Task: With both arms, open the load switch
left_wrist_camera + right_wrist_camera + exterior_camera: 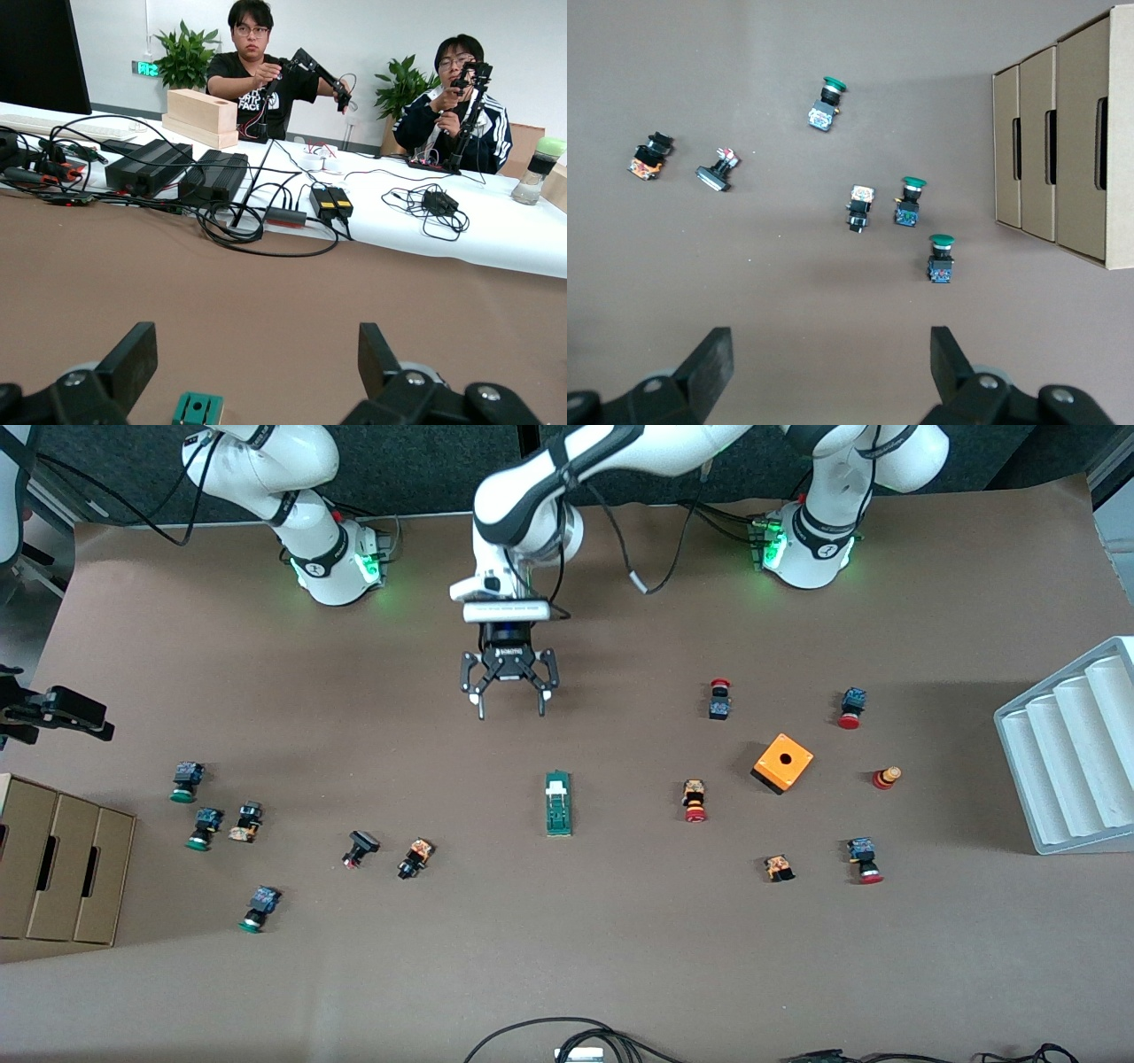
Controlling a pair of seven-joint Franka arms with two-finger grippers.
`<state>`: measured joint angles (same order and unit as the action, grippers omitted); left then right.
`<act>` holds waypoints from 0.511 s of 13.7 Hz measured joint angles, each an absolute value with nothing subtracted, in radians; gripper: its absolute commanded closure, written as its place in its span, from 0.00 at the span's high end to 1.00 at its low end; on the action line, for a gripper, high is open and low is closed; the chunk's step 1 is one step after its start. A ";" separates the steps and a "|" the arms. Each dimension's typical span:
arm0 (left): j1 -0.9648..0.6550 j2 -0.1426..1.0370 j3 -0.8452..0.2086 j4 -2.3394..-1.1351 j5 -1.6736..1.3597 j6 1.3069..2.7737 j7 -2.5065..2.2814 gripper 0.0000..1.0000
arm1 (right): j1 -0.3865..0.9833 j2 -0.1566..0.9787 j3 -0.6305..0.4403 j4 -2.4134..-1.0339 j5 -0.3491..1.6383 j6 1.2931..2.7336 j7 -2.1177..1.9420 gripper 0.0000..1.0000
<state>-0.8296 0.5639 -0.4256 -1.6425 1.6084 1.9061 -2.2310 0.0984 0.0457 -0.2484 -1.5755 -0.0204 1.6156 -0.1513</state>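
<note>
The load switch (558, 803) lies near the middle of the tabletop, its long axis running from the robots' edge toward the camera's edge, white handle at the robots' end. The left gripper (511, 701) hangs with fingers apart over the bare tabletop just toward the robots' edge from it, so it looks the nearer. The right gripper (53, 710), fingers also apart, hovers at the right arm's end of the tabletop, well away.
</note>
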 measured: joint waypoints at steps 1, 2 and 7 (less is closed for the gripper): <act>-0.817 0.528 -0.428 -1.641 1.552 1.920 -2.173 1.00 | 0.098 0.043 -0.248 -1.575 -0.020 1.616 -0.152 0.99; -0.791 0.492 -0.442 -1.636 1.489 1.931 -2.092 1.00 | 0.098 0.040 -0.247 -1.575 -0.020 1.616 -0.154 0.99; -0.683 0.390 -0.509 -1.511 1.222 1.953 -1.718 1.00 | 0.100 0.045 -0.238 -1.575 -0.020 1.624 -0.157 0.99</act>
<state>-0.6829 0.3902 -0.5093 -1.5114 1.2221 1.9525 -1.7176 0.0997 0.0451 -0.2378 -1.5751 -0.0204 1.6238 -0.1570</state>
